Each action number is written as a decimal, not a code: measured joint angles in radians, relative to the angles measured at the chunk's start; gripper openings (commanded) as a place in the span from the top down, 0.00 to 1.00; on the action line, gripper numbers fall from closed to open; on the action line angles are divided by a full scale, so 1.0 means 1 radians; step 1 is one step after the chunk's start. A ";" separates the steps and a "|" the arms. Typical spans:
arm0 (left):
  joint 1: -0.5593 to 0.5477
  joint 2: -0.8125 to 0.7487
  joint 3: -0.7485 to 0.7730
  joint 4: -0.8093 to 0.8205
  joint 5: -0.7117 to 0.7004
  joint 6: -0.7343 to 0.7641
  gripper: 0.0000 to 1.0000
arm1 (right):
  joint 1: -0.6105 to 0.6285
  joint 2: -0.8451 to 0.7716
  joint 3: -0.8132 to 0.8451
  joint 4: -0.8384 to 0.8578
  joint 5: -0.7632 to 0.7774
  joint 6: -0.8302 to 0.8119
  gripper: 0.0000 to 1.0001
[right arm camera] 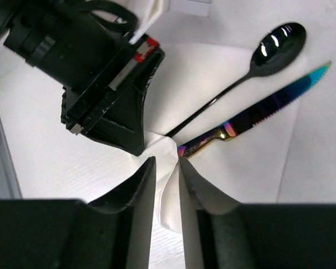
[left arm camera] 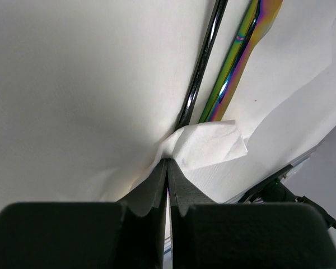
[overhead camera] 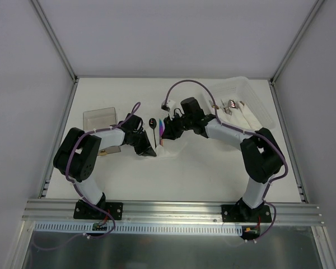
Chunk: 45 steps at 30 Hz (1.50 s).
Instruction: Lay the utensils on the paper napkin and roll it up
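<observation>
The paper napkin (overhead camera: 172, 150) lies mid-table with the black spoon (overhead camera: 152, 123) and the iridescent knife (overhead camera: 162, 130) side by side on it. My left gripper (overhead camera: 150, 151) is shut on a lifted fold of the napkin (left arm camera: 210, 147), just below the spoon's handle (left arm camera: 202, 66) and the knife's handle (left arm camera: 234, 63). My right gripper (overhead camera: 167, 133) has its jaws nearly closed on nothing in the air above the napkin, near the knife's handle end (right arm camera: 204, 144). The spoon's bowl (right arm camera: 279, 42) and the left gripper (right arm camera: 135, 147) show in the right wrist view.
A small clear plastic box (overhead camera: 99, 117) stands at the back left. A larger clear bin (overhead camera: 259, 102) with other cutlery and napkins sits at the back right. Metal frame posts flank the table.
</observation>
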 measured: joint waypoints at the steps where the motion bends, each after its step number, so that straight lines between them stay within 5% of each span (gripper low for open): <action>1: 0.000 0.001 0.000 0.000 0.000 0.000 0.99 | -0.008 0.000 0.006 -0.005 -0.005 0.026 0.78; 9: 0.000 0.003 0.001 0.001 0.000 0.000 0.99 | -0.059 0.074 0.058 -0.055 0.056 0.216 1.00; 27: 0.000 0.011 0.003 0.008 0.008 -0.005 0.98 | 0.064 0.242 0.304 -0.387 0.461 0.345 1.00; 37: 0.000 0.011 0.003 0.008 0.007 -0.005 0.98 | 0.080 0.295 0.330 -0.441 0.511 0.408 1.00; 45: 0.000 0.011 0.003 0.008 0.007 -0.005 0.98 | 0.086 0.311 0.358 -0.468 0.520 0.440 0.87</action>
